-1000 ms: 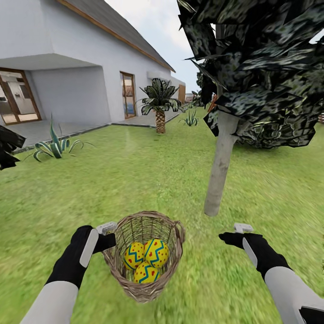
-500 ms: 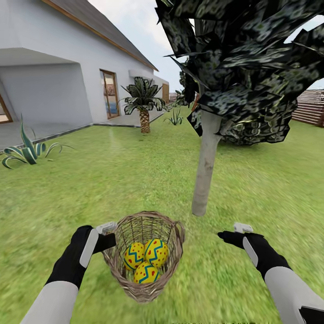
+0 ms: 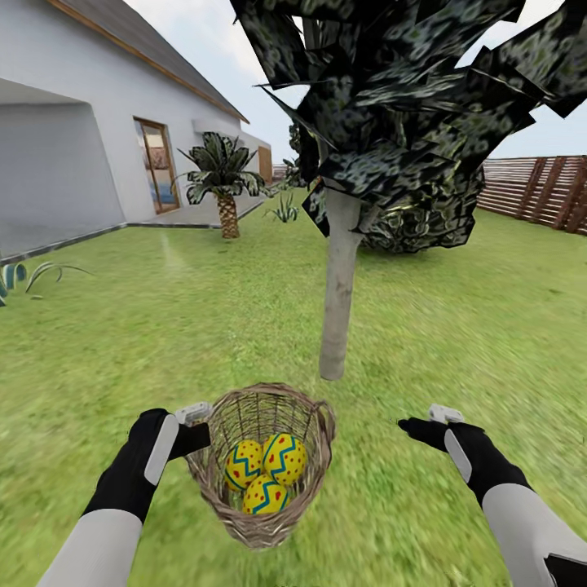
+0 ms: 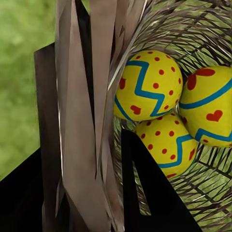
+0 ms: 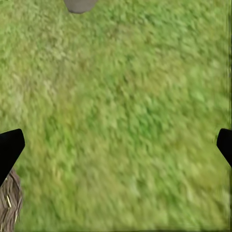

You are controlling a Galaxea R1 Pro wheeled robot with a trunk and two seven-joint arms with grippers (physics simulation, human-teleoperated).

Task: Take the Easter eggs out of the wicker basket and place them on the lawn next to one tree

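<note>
The wicker basket (image 3: 261,463), round and woven of loose tan-brown twigs with a small loop handle on its rim, stands upright over the lawn (image 3: 204,326), just short of the tree (image 3: 338,285). Inside it lie all three Easter eggs (image 3: 265,470), yellow with blue zigzag bands and red dots, huddled together and touching. The tree has a smooth pale trunk, leaning slightly, under a dark mottled crown of angular leaves. The lawn spreads bright green around its base.

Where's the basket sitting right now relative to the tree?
In the head view the wicker basket is low centre, gripped at its rim by the left gripper, just short of the tree trunk ahead.
</note>
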